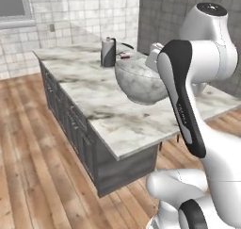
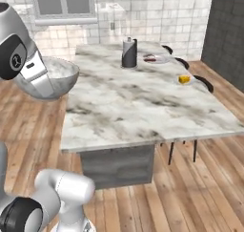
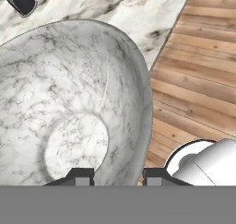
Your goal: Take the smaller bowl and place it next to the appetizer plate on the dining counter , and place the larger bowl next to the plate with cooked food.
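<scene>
Gripping the rim of the big bowl (image 3: 69,121), the gripper (image 3: 117,176) has one dark finger inside the bowl wall and one outside it, so the wall sits between the two fingers. In the right base view the big bowl (image 2: 50,78) hangs in the air beside the near left corner of the counter (image 2: 143,111), partly over the wood floor (image 2: 200,188), and it does not rest on anything. In the left base view the big bowl (image 1: 141,79) shows in front of the counter (image 1: 108,115), with the white arm (image 1: 188,96) covering its right side. On the counter, far from the bowl, stands a dark can with a grey top (image 2: 129,52). Just right of the can lies a white plate with dark red food (image 2: 156,58). Nearer the right edge of the counter sits a small plate with a yellow wedge (image 2: 185,79). Dark chairs (image 2: 202,83) peek out along that right edge of the counter. Behind the counter is a tiled wall (image 2: 157,11) with a window (image 2: 64,2).
</scene>
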